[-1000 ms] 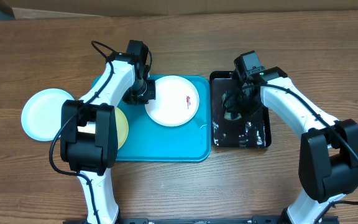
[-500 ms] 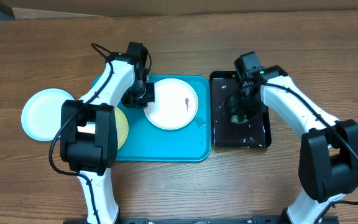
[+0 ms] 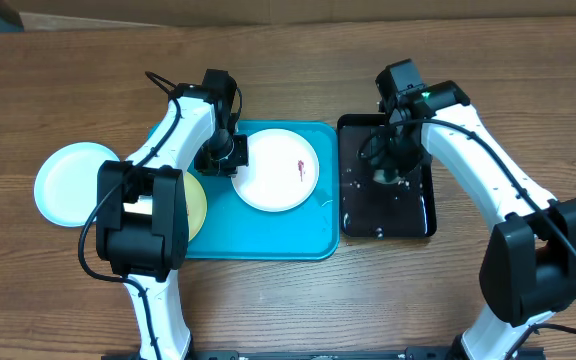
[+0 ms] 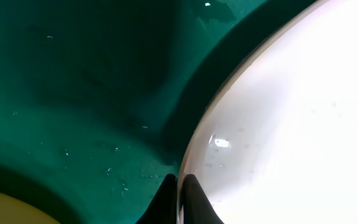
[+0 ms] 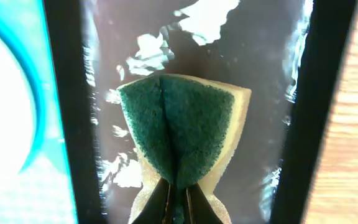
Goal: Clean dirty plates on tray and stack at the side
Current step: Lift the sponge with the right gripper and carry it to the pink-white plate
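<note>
Overhead: the turquoise tray [image 3: 268,235] lies mid-tabletop [image 3: 288,40], and the white plate [image 3: 273,180] sits on its far half with a reddish smear [image 3: 299,168] right of centre. The left fingers [image 3: 230,155] meet that plate's left rim. The yellow-green plate [image 3: 197,205] is at the tray's left edge, largely hidden under the left arm. The aqua plate [image 3: 63,185] rests on bare wood left of the tray. The right fingers [image 3: 388,176] hang over the black tray [image 3: 388,215], which sits just right of the turquoise one.

Left wrist: we see both fingers clenched on the white plate's rim. A dark shadow on the tray follows that rim, and a sliver of yellow-green plate shows at lower left.

Right wrist: the fingers pinch a sponge [image 5: 185,124], green face toward us with yellow backing, creased down the middle. It is above the wet black tray floor.
</note>
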